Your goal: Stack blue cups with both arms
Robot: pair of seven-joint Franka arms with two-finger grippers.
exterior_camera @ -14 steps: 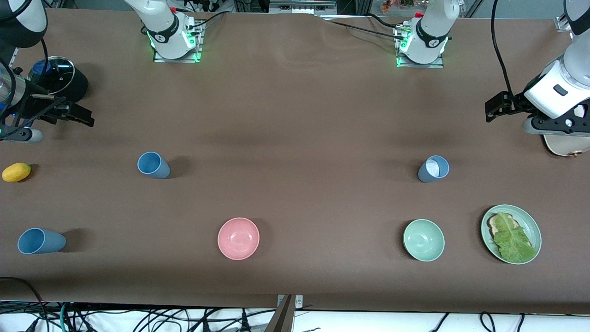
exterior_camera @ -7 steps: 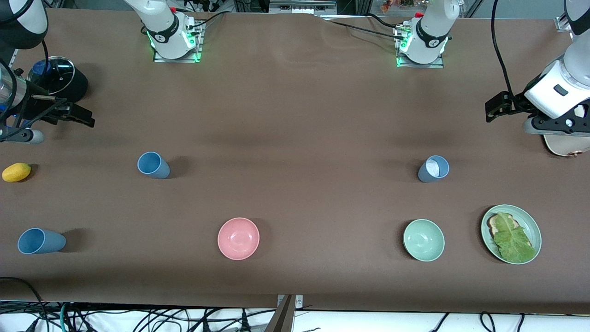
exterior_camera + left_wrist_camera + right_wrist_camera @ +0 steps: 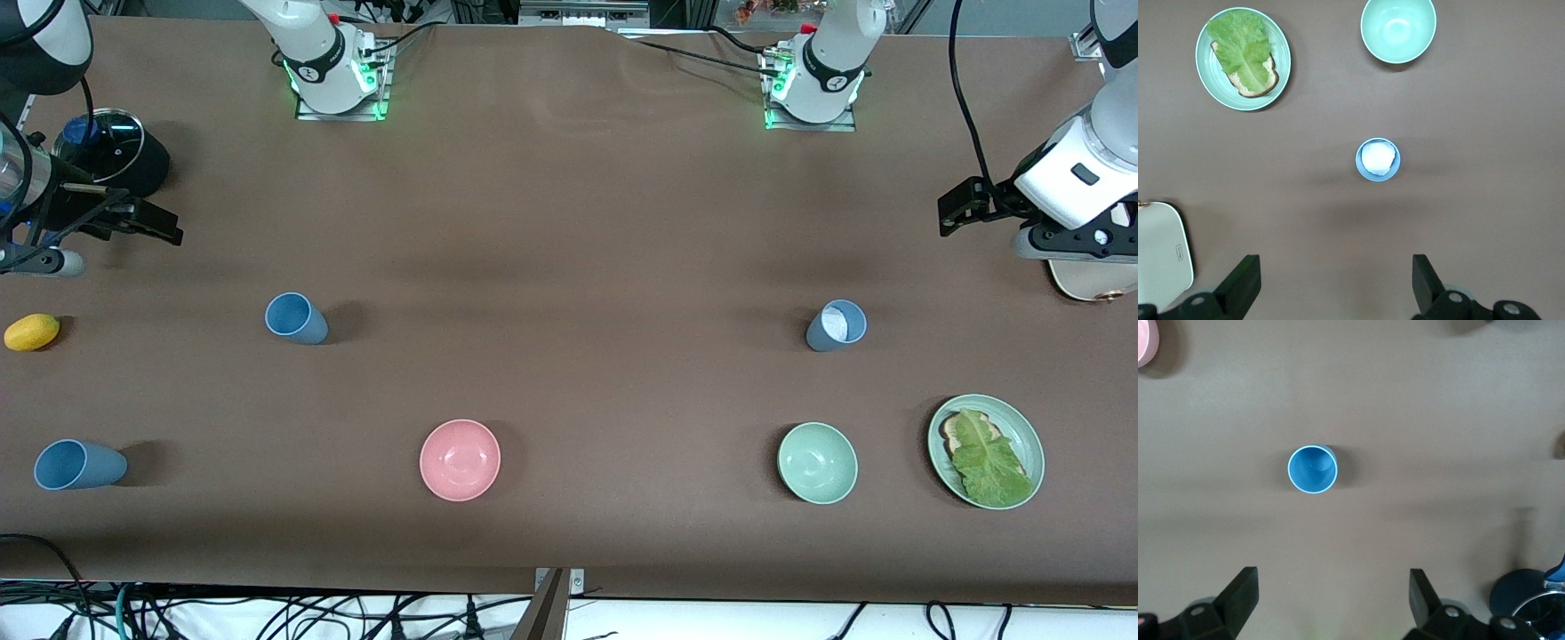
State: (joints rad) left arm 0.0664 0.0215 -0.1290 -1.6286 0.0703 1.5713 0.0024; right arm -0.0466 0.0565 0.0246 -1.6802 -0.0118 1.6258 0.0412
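Note:
Three blue cups stand apart on the brown table. One is toward the right arm's end and shows from above in the right wrist view. A second is nearer the front camera, by that end's edge. The third, toward the left arm's end, holds something white and shows in the left wrist view. My right gripper is open and empty over bare table beside the black pot, its jaws wide in the right wrist view. My left gripper is open and empty over bare table, also in its wrist view.
A black pot with a glass lid and a lemon sit at the right arm's end. A pink bowl, a green bowl and a green plate with bread and lettuce lie nearer the front camera. A white board lies under the left arm.

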